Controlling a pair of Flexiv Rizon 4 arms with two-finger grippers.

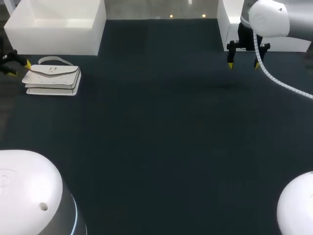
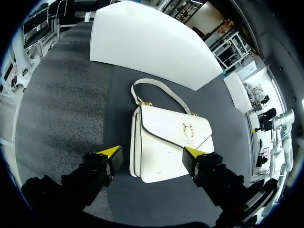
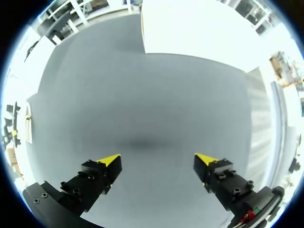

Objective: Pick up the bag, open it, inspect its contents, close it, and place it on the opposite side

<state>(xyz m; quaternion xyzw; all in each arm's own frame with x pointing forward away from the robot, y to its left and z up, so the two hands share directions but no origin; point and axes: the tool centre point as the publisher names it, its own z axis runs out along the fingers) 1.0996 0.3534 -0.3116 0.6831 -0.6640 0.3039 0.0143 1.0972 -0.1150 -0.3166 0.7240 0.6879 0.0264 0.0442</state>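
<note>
- My left pincer (image 2: 152,152) is opened wide, and its two yellow tips stand far from each other.
- The bag (image 2: 166,142) lies flat on the dark table (image 1: 156,137), directly ahead of this pincer. One of my two fingers is beside the bag, the other at its near edge.
- I cannot tell if the fingers touch the bag or only hang above it.
- The bag is white, and its flap (image 2: 175,126) is closed with a small gold clasp (image 2: 188,129) on it.
- The handle (image 2: 156,88) is at the end of the bag far from my left pincer, and it points to a white box (image 2: 152,42) behind the bag.
- In the head view my left pincer is just beside the bag, at the outer edge of the table.
- My right pincer (image 1: 243,65) is also opened wide, and it holds nothing. Under it and ahead of it there is only the dark table.
- A second white box (image 1: 230,24) stands close behind my right pincer.
- The bag is well apart from my right pincer, at the other side of the table.
</note>
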